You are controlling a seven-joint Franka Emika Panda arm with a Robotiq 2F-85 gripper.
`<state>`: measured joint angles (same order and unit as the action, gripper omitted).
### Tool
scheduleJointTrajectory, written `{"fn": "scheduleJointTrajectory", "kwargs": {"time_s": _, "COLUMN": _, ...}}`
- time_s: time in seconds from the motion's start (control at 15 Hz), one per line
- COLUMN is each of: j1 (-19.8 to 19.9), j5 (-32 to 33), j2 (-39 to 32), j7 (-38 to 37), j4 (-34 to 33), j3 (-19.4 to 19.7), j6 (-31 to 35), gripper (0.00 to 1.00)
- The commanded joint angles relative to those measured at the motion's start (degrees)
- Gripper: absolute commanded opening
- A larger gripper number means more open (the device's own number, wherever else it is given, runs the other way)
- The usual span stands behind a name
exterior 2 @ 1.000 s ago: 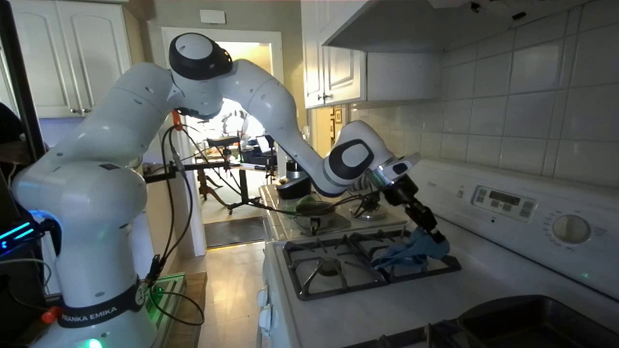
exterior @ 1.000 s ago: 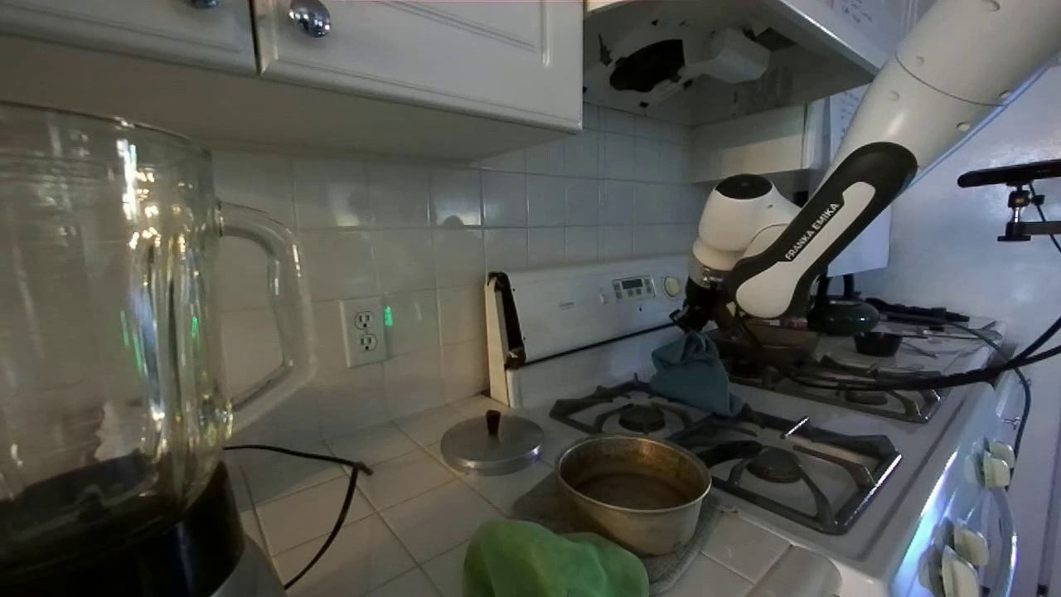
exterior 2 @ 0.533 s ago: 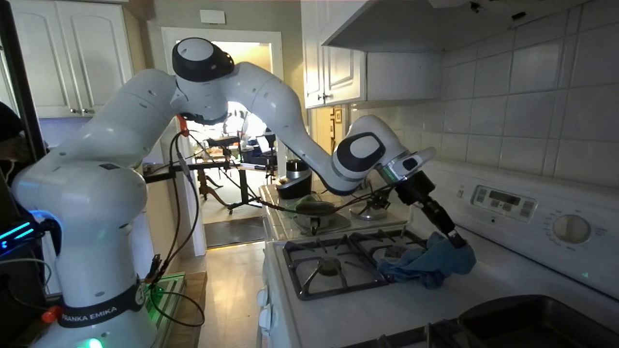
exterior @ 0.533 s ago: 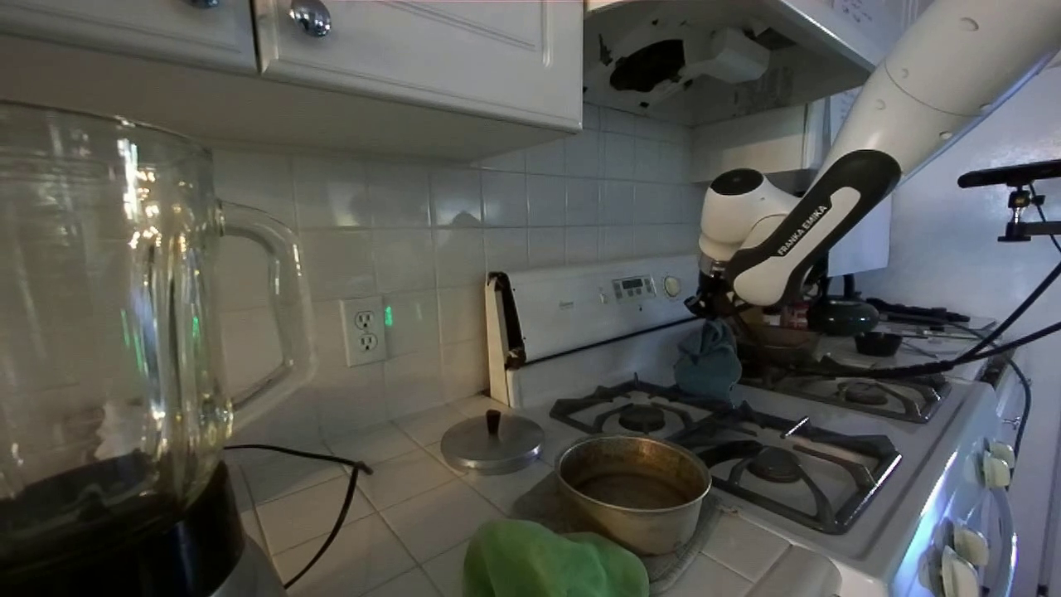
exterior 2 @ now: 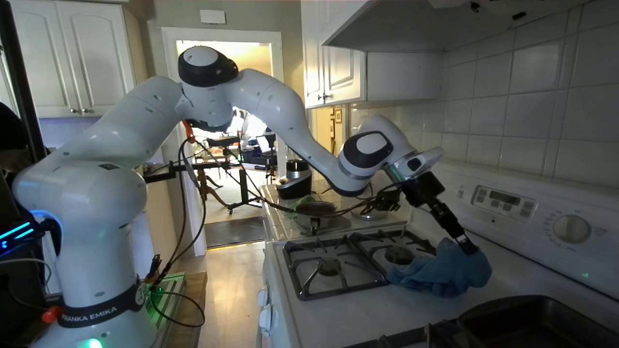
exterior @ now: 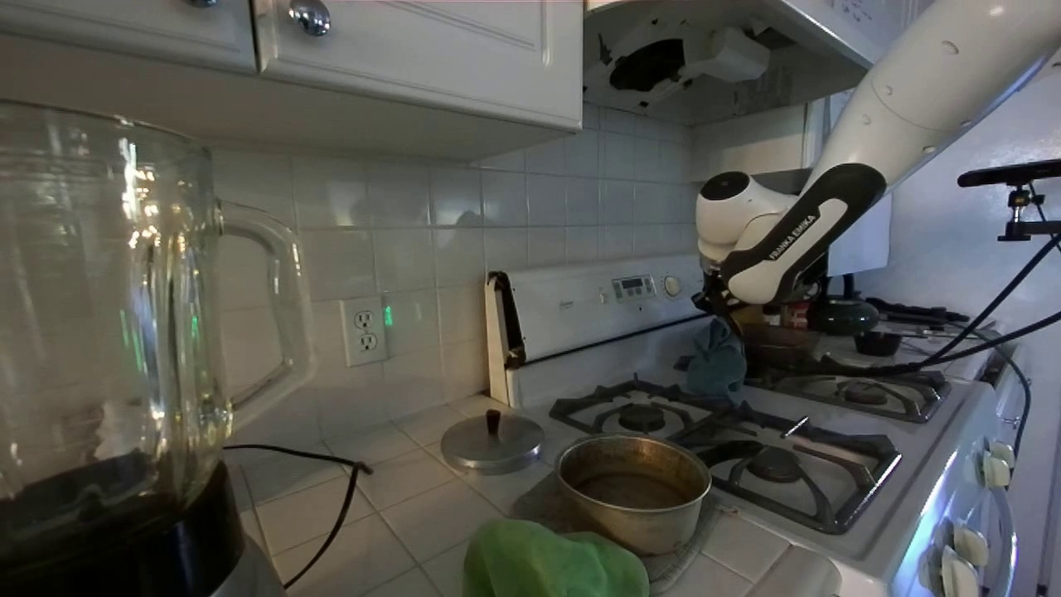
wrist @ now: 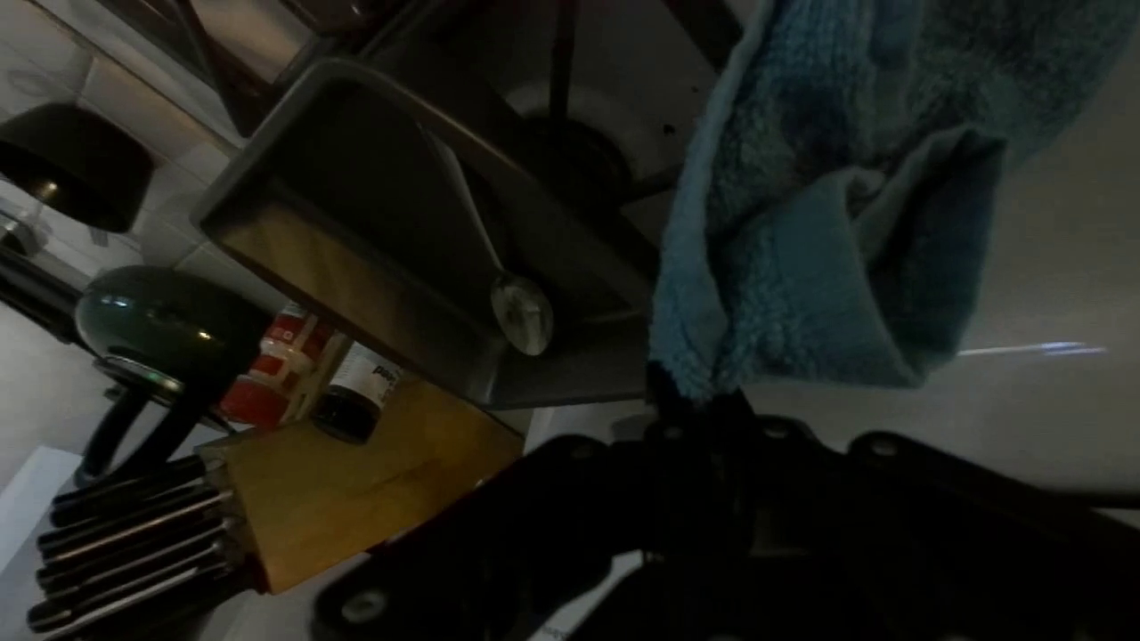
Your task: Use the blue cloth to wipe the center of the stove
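Rough, napped blue cloth and smooth stove

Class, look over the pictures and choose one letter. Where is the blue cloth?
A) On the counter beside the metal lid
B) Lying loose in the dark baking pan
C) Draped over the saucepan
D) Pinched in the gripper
D, because the wrist view shows the blue cloth caught between the fingertips of the gripper, and both exterior views show it bunched below them at the stove.

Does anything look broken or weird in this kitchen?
Yes, maybe the range hood: in an exterior view, a ragged dark patch shows underneath, like a hole. The stove's back panel also has a dark, rough end, perhaps damaged.
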<state>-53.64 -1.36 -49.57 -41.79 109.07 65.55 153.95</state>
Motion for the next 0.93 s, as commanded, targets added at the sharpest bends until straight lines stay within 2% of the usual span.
{"fn": "scheduleJointTrajectory", "kwargs": {"time_s": 0.0, "j1": 2.1, "j5": 4.4, "j2": -2.6, "j7": -2.0, "j4": -3.7, "j3": -0.2, "j6": -8.5, "gripper": 0.02}}
{"fn": "scheduleJointTrajectory", "kwargs": {"time_s": 0.07, "j1": 2.3, "j5": 5.7, "j2": -2.8, "j7": -2.0, "j4": -4.2, "j3": -0.3, "j6": -11.2, "gripper": 0.33}}
{"fn": "scheduleJointTrajectory", "kwargs": {"time_s": 0.13, "j1": 3.0, "j5": 6.6, "j2": -2.0, "j7": -1.5, "j4": -4.6, "j3": -1.1, "j6": -12.6, "gripper": 0.35}}
{"fn": "scheduleJointTrajectory", "kwargs": {"time_s": 0.33, "j1": 6.7, "j5": 6.0, "j2": 3.7, "j7": 1.4, "j4": -6.2, "j3": -6.5, "j6": -14.6, "gripper": 0.54}}
{"fn": "scheduleJointTrajectory", "kwargs": {"time_s": 0.73, "j1": 19.2, "j5": 6.9, "j2": 9.8, "j7": 6.0, "j4": -11.9, "j3": -21.2, "j6": -20.1, "gripper": 0.96}}
{"fn": "scheduleJointTrajectory", "kwargs": {"time_s": 0.87, "j1": 23.8, "j5": 8.4, "j2": 10.6, "j7": 6.7, "j4": -13.2, "j3": -26.1, "j6": -21.3, "gripper": 1.00}}
